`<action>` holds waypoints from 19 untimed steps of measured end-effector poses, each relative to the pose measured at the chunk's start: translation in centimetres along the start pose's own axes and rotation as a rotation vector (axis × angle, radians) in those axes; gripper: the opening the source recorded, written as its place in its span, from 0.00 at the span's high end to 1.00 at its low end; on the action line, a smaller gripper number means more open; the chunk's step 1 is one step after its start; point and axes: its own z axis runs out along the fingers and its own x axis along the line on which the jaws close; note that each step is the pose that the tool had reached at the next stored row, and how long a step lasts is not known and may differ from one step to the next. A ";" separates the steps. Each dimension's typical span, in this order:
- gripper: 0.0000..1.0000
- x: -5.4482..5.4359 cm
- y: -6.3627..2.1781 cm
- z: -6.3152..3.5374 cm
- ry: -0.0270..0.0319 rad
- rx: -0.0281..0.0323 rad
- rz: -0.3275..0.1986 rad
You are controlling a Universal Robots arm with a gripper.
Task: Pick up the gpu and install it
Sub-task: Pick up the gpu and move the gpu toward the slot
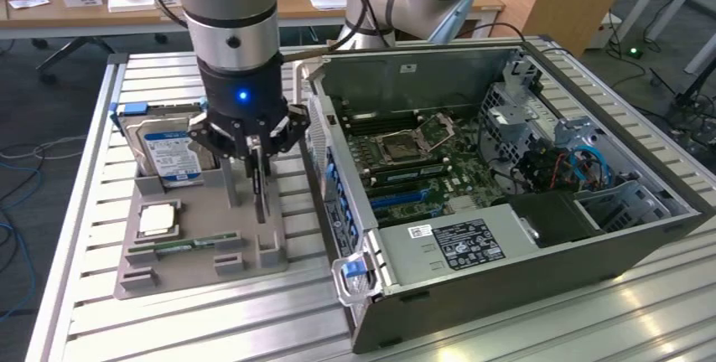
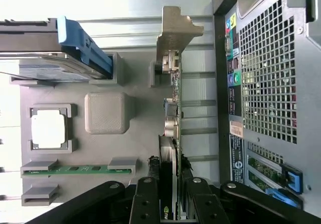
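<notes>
Exterior view: arm pointed straight down over grey parts tray (image 1: 199,204), gripper (image 1: 255,161) closed on the gpu (image 1: 260,190). The card stood upright on edge, thin and dark, hanging below the fingers at the tray side nearest the computer case (image 1: 504,282). Couldn't tell whether its lower edge sat in the tray's slot or was just clear of it.

Wrist view: gripper (image 2: 170,184) had black fingers (image 2: 146,199) pressed on both faces of the gpu (image 2: 171,108), seen edge-on. Pale metal bracket (image 2: 176,30) was at the far end, beside a grey slot block. The card ran parallel to the case's rear panel (image 2: 266,83), near it but apart.

Other tray (image 2: 138,83) parts were seated:
- hard drive (image 1: 168,157) (image 2: 50,58), blue-white label, blue carrier, standing tilted at the far end
- processor (image 1: 157,219) (image 2: 48,128), flat in its pocket
- green memory stick (image 1: 179,246) (image 2: 75,170), lying in its clips

Case lay on its side on the slatted metal table (image 1: 168,328), side panel off, motherboard (image 1: 408,157) exposed.
</notes>
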 end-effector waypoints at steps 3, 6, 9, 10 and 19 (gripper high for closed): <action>0.74 0.0 0.05 -0.90 0.0000 -0.0001 0.000; 0.74 0.0 0.10 -1.91 -0.0001 -0.0001 0.000; 0.74 -0.1 0.15 -2.78 0.0000 0.0000 0.000; 0.74 -0.1 0.16 -3.06 -0.0001 -0.0001 0.000; 0.74 -0.1 0.28 -5.39 0.0000 -0.0001 0.000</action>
